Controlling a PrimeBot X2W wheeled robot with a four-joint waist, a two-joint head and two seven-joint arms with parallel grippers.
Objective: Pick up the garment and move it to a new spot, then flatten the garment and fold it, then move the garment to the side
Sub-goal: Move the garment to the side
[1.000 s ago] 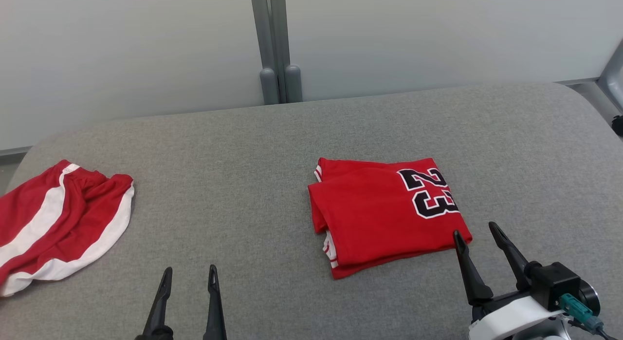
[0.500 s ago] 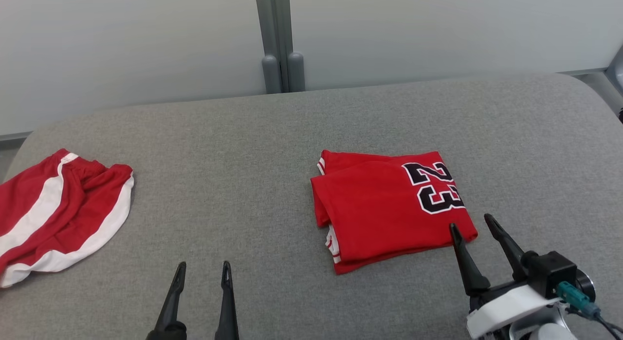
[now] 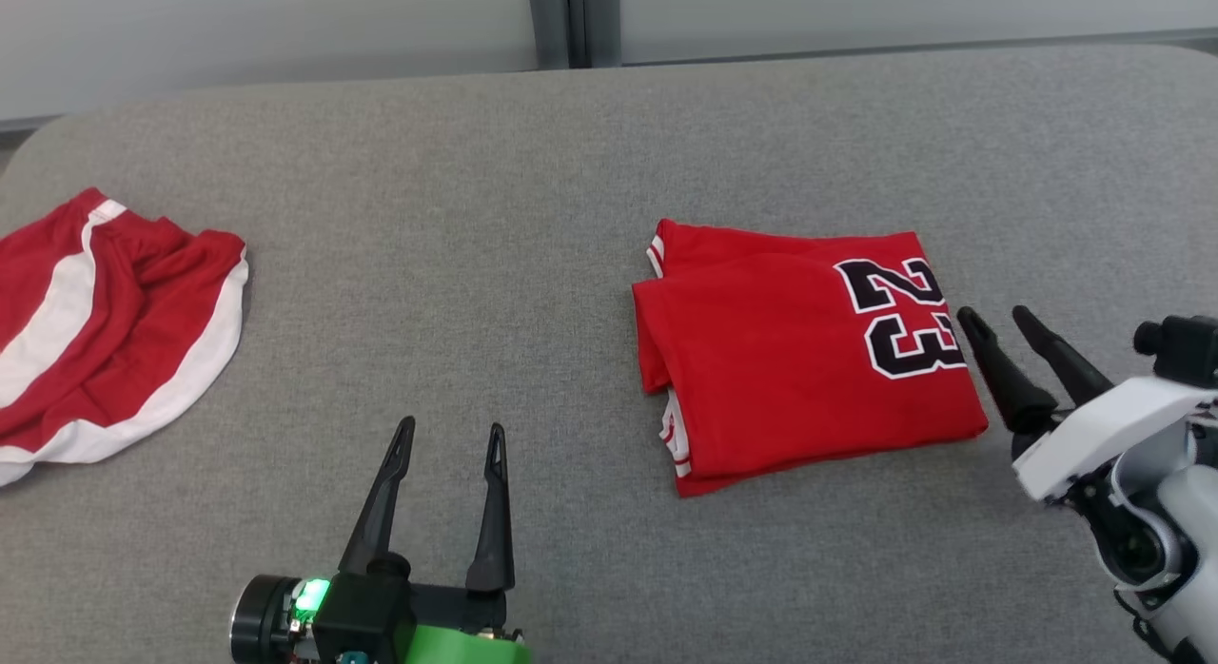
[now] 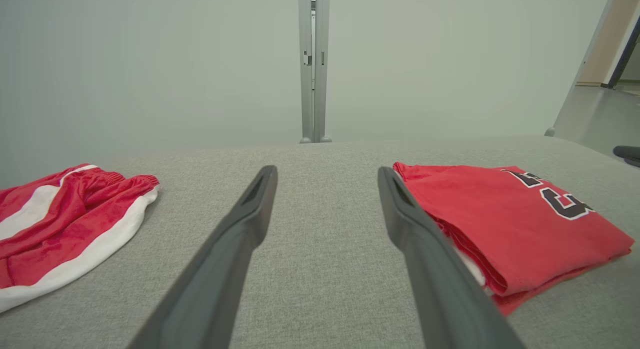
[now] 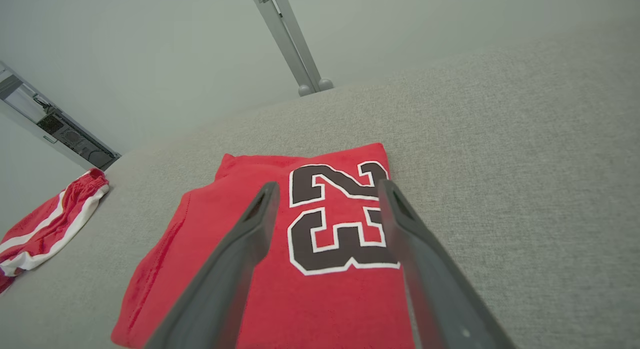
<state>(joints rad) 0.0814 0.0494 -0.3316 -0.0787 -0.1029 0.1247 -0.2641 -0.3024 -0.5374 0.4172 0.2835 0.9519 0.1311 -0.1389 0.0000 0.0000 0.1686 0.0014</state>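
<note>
Folded red jersey on counter, right hand spread empty just beside its numbered edge, left hand spread, well apart.

Plain lab-like room, grey fabric-covered table, pale partition panels

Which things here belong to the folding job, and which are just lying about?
Job: folded red jersey with black number 23; left claw, open; right claw, open.
Lying about: rumpled red shorts with white stripes; grey wall post.
</note>
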